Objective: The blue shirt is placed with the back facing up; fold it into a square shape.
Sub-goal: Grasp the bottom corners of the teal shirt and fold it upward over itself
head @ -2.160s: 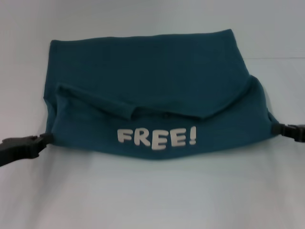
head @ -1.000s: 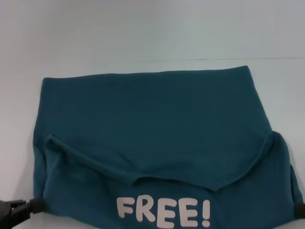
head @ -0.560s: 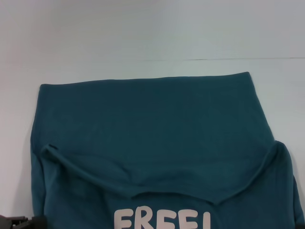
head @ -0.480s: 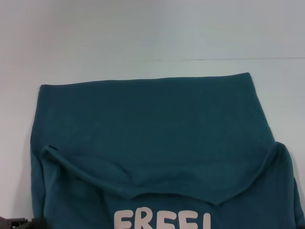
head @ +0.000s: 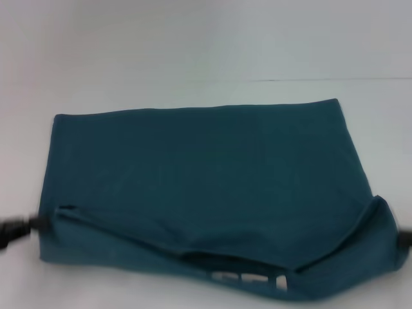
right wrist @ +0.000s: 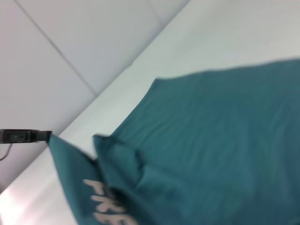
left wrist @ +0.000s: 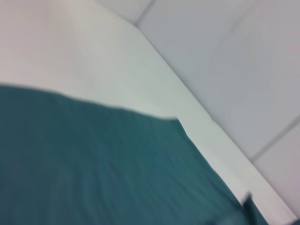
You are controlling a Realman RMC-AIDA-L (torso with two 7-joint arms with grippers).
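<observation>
Across the middle of the white bench (head: 193,45) lies the blue shirt (head: 206,174), spread wide with its plain side up over most of its area. Its near edge is doubled over as a flap, and part of the white lettering (head: 248,279) on the front shows along that fold. At the flap's left end the left claw (head: 26,226) is clamped onto the shirt corner; at the right end the right claw (head: 404,239) barely shows at the picture's edge, touching the other corner, though whether it is closed on the cloth I cannot tell. From the right wrist camera the left claw (right wrist: 28,136) shows pinching the pulled-up corner.

As a judgement, the sleeves look already tucked in and a lengthwise fold is under way. Carrying the near flap over the far half is left, then smoothing to a square.
</observation>
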